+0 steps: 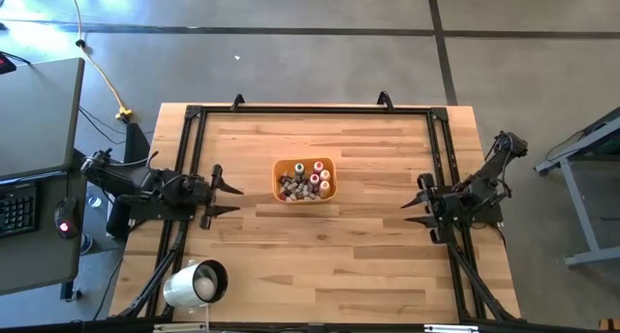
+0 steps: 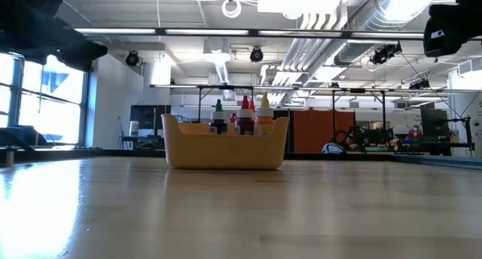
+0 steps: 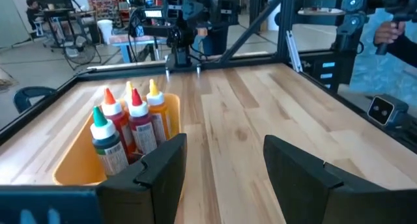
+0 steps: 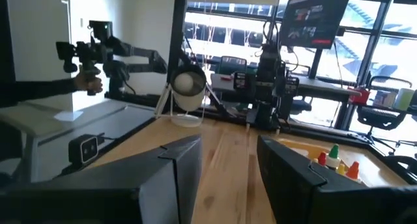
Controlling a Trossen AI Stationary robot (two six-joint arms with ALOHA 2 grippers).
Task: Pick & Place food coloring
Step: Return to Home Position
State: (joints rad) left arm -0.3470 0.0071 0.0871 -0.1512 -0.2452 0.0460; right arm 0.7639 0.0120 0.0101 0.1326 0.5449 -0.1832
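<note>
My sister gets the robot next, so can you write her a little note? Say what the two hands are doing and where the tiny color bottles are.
Left gripper: open, empty, at the table's left side, pointing toward the bin.
Right gripper: open, empty, at the table's right side.
Food coloring bottles: all that show are together inside the yellow bin in the table's middle.
Done: no bottle shows loose on the wood table.
Left: seemingly no more picking. Both arms look parked, so probably just check that they are at rest.
</note>
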